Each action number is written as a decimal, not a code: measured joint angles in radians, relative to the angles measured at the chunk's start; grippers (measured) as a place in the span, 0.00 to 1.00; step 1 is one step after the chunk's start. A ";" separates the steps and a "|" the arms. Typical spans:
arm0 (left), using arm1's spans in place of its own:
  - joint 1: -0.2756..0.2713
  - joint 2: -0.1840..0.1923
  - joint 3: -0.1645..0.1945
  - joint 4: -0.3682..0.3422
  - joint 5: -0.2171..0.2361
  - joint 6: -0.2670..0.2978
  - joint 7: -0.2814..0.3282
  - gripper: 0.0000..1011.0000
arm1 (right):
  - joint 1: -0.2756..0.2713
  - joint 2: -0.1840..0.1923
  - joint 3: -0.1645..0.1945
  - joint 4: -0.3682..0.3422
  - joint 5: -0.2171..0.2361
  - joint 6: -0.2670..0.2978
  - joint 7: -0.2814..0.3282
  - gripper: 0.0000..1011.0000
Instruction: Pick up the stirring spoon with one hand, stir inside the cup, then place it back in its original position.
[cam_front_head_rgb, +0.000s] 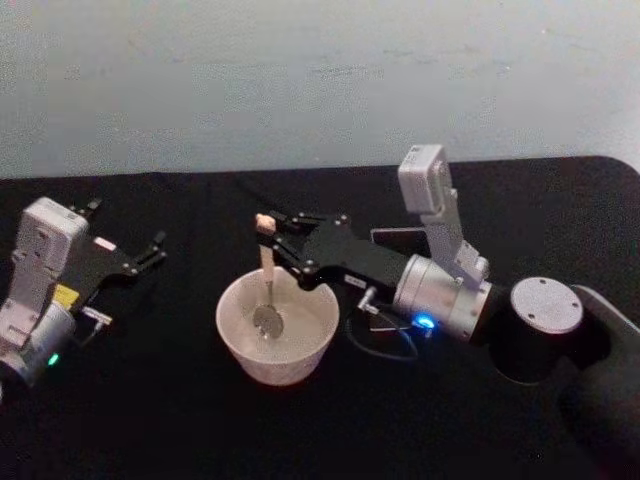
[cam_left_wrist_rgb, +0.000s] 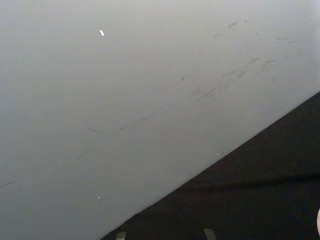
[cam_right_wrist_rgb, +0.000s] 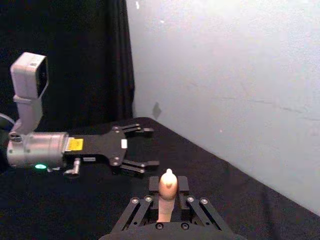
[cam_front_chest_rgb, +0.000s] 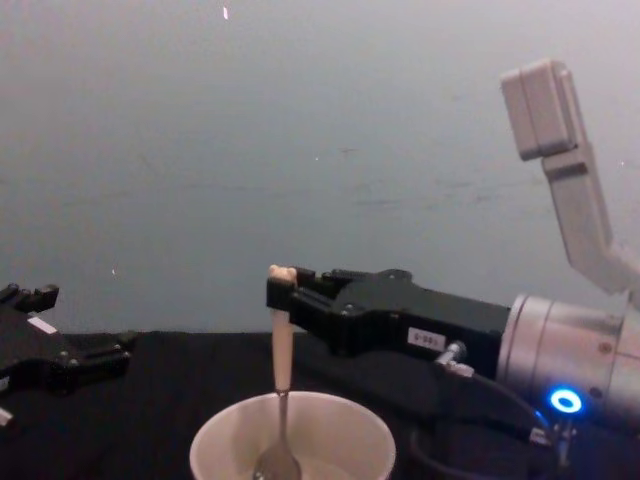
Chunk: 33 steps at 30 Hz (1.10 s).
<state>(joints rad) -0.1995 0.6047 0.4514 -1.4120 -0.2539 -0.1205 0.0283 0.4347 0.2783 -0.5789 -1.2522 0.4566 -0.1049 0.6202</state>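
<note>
While gripped upright, stirring spoon (cam_front_head_rgb: 266, 282) clears cup (cam_front_head_rgb: 283, 366) rim.

Pale grey scuffed wall (cam_front_head_rgb: 320, 80), black cloth-covered table (cam_front_head_rgb: 150, 420), black curtain (cam_right_wrist_rgb: 90, 50) at one side

Dim, flat light throughout; v. soft shadows, dark areas murky.

Right gripper (cam_front_chest_rgb: 283, 296) pinches stirring spoon (cam_front_chest_rgb: 282, 362) upright, bowl inside cup (cam_front_chest_rgb: 378, 430).
</note>
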 joint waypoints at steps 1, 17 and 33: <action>0.000 0.000 0.000 0.000 0.000 0.000 0.000 0.99 | -0.001 0.001 0.002 -0.001 0.000 0.000 -0.002 0.21; 0.000 0.000 0.000 0.000 0.000 0.000 0.000 0.99 | -0.065 0.065 0.043 -0.088 0.001 0.021 -0.026 0.21; 0.000 0.000 0.000 0.000 0.000 0.000 0.000 0.99 | -0.072 0.050 0.009 -0.089 0.025 0.029 0.016 0.21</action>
<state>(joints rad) -0.1995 0.6047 0.4514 -1.4120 -0.2539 -0.1205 0.0283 0.3631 0.3279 -0.5703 -1.3414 0.4817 -0.0757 0.6363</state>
